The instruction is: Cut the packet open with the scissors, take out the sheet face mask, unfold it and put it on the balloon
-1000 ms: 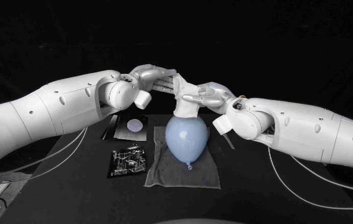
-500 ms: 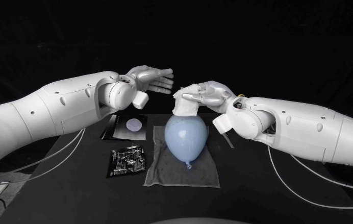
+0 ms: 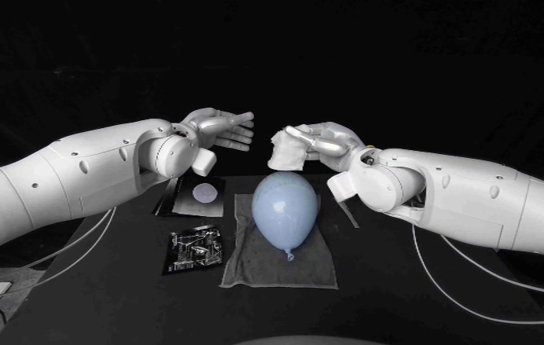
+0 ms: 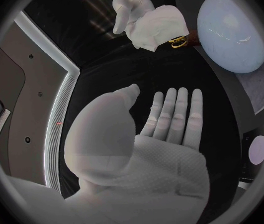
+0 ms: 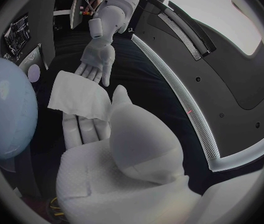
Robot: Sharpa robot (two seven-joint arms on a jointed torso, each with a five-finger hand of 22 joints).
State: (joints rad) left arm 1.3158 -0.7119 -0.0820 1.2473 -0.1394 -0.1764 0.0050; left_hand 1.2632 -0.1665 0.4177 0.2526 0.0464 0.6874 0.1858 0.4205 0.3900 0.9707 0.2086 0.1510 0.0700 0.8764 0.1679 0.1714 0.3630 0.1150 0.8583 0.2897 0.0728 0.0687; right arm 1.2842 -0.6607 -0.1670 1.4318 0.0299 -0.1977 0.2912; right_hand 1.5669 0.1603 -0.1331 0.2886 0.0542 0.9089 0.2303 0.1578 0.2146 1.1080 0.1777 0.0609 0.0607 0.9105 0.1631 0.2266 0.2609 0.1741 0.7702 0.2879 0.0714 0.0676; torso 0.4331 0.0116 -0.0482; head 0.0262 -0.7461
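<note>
The balloon (image 3: 284, 207) lies lengthwise far-to-near on a grey cloth (image 3: 255, 270), its knot toward the near edge. Above its far end the right hand (image 3: 317, 142) pinches the folded sheet mask (image 3: 286, 155). The left hand (image 3: 221, 129) is empty, fingers straight.

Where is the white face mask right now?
In the head view, the folded face mask is held up by the right hand, just above the far end of the balloon, facing the empty left hand.
</note>
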